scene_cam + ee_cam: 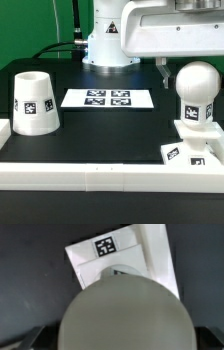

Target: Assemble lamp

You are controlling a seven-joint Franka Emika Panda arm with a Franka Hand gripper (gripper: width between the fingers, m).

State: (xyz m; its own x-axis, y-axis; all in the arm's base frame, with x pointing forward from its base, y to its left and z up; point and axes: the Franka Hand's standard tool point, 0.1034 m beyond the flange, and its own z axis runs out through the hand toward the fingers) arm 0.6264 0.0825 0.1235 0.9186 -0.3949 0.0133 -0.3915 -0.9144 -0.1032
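The white rounded bulb piece [195, 95] stands upright on the flat square base [190, 150] at the exterior view's right, near the front white rail. In the wrist view the bulb [125, 314] fills the space between my fingers, with the base [150, 258] and its tag beyond it. My gripper [188, 68] straddles the bulb's top. One dark finger [163, 68] shows on each side of the bulb. The jaws are closed on the bulb, with no gap on either side of it. The tapered shade [34, 100] stands upright at the exterior view's left.
The marker board [108, 98] lies flat at the middle back of the black table. A white rail [100, 175] runs along the front edge. The arm's white base [105, 40] stands behind the marker board.
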